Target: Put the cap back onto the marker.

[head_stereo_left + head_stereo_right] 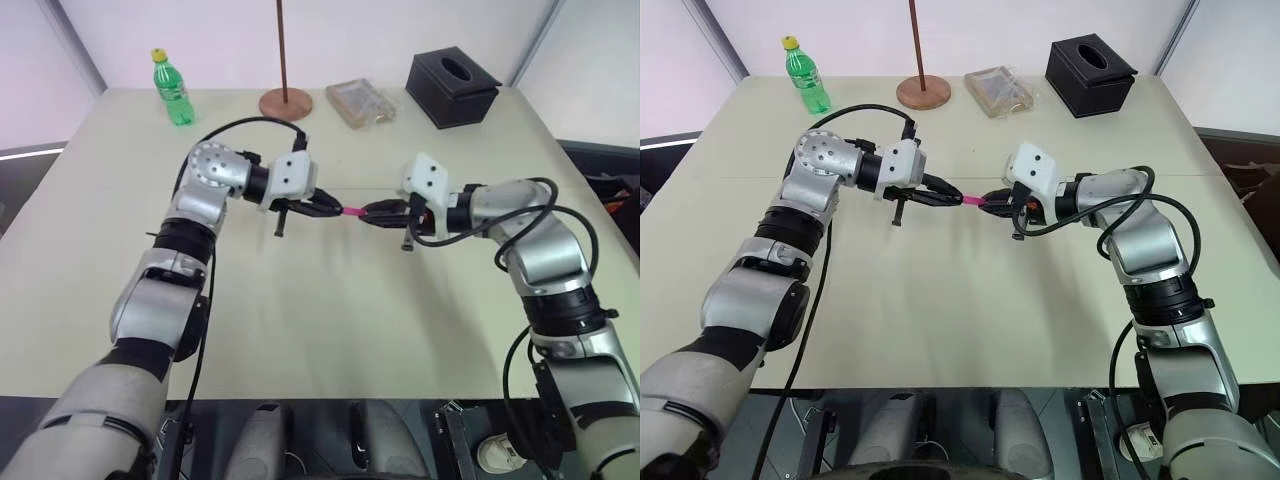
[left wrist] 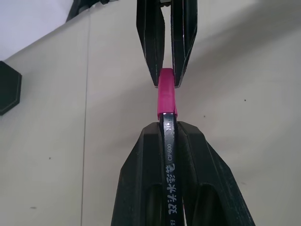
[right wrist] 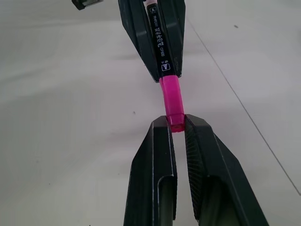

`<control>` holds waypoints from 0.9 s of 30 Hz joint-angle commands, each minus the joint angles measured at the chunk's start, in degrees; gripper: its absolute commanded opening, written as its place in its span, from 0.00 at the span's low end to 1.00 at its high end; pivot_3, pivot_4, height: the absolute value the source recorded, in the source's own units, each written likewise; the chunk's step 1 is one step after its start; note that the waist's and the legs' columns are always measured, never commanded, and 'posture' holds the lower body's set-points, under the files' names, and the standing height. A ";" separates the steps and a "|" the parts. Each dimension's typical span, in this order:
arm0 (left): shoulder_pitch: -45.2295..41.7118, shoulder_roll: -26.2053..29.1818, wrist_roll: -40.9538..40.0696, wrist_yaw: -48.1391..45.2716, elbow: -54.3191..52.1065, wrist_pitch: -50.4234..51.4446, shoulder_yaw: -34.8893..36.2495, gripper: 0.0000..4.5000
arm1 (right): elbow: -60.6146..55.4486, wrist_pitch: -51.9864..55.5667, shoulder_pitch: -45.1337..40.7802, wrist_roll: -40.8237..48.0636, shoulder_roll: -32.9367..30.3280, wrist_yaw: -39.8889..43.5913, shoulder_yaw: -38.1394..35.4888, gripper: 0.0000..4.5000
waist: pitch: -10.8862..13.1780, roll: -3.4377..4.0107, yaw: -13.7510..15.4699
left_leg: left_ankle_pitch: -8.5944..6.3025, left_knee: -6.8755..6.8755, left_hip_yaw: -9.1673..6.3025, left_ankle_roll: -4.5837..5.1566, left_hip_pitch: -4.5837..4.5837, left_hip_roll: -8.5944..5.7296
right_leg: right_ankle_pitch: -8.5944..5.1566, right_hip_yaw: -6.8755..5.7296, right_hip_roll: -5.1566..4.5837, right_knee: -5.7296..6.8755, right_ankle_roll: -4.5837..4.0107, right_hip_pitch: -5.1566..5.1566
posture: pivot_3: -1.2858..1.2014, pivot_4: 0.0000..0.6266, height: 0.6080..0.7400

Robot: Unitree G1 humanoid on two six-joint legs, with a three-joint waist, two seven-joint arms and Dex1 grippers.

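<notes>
Both grippers meet over the middle of the table, joined by the marker and its pink cap.

The left gripper (image 1: 330,208) is clamped tight on the black barrel of the marker (image 2: 169,155), which lies lengthwise between its two fingers with the printed side up. The right gripper (image 1: 375,213) faces it from the right, pinching the far end of the cap (image 1: 352,211) between its fingertips with almost no gap. The cap bridges the short space between the two grippers, its open end meeting the barrel's end; how far it is pushed home cannot be told. All of this hangs well above the pale table (image 1: 300,330). Along the far edge stand a green bottle (image 1: 172,88) at left, a wooden stand (image 1: 286,102), a clear case (image 1: 360,101) and a black tissue box (image 1: 452,86) at right.
</notes>
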 commanded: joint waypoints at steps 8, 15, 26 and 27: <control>-0.35 -1.67 -1.41 -0.52 -1.20 -2.19 -1.19 0.00 | -5.28 -1.68 -2.73 1.77 -0.50 -0.05 0.17 0.00 | 0.00 0.00 0.01 | 0.00 0.00 0.00 0.00 0.00 0.00 | 0.00 0.00 0.00 0.00 0.00 0.00 | 0.52 0.24 1.00; -0.26 -1.60 -1.04 -0.50 -1.26 -2.46 -1.86 0.00 | -4.86 -3.85 -3.70 0.09 -1.90 1.80 2.98 0.00 | 0.00 0.00 -0.02 | 0.00 0.00 0.01 0.00 0.00 0.00 | 0.00 0.00 0.00 0.00 0.00 0.00 | 0.52 0.24 1.00; -0.50 -1.33 -1.16 0.82 -0.82 -2.55 -1.83 0.00 | -3.21 -3.29 -4.53 -0.73 -1.75 0.89 3.17 0.36 | 0.00 0.00 0.06 | 0.00 0.00 0.00 0.00 0.00 0.00 | 0.00 0.00 0.00 0.00 0.00 0.00 | 0.52 0.24 1.00; -0.50 -1.30 -1.20 0.85 -0.79 -2.55 -1.87 0.00 | -3.12 -3.32 -4.56 -0.81 -1.76 0.80 3.18 0.47 | 0.00 0.00 0.10 | 0.00 0.00 0.00 0.00 0.00 0.00 | 0.00 0.00 0.00 0.00 0.00 0.00 | 0.52 0.24 1.00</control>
